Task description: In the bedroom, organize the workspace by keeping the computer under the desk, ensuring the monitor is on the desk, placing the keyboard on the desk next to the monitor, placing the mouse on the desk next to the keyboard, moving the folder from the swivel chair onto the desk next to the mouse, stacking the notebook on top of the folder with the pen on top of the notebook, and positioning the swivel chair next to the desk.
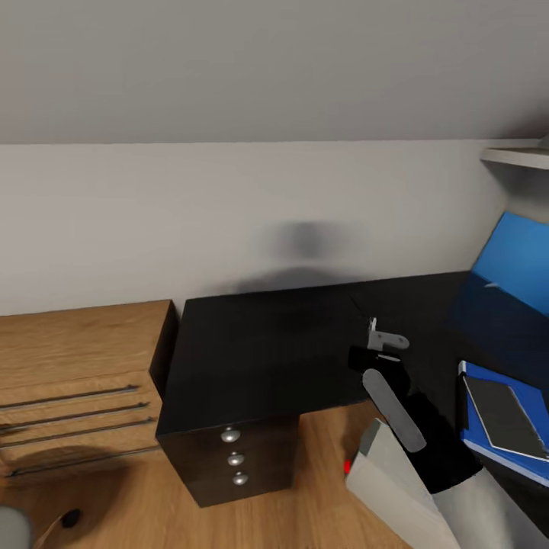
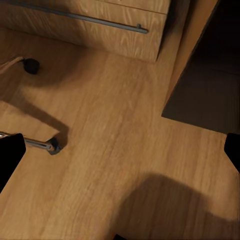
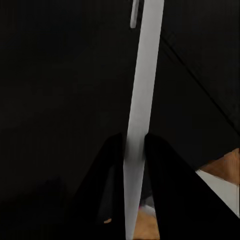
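Observation:
My right gripper [image 1: 374, 366] hovers over the black desk [image 1: 267, 343], shut on a slim light grey pen [image 1: 393, 412] with a small clip [image 1: 385, 339] at its far end. The right wrist view shows the pen [image 3: 142, 90] edge-on between the black fingers [image 3: 107, 165]. At the desk's right, a blue folder [image 1: 488, 450] lies flat under a dark grey notebook [image 1: 507, 415]. Beneath the desk edge stands the pale grey computer [image 1: 381, 480], with a red mark. My left gripper [image 2: 120, 155] is open over the floor, near the swivel chair's chrome leg and caster [image 2: 50, 146].
A light wooden low cabinet [image 1: 76, 358] stands against the desk's left end. The desk's drawers carry round silver knobs [image 1: 235, 459]. A bright blue panel [image 1: 518, 259] leans at the back right under a shelf [image 1: 518, 156]. A chair caster [image 1: 70, 518] is at the lower left.

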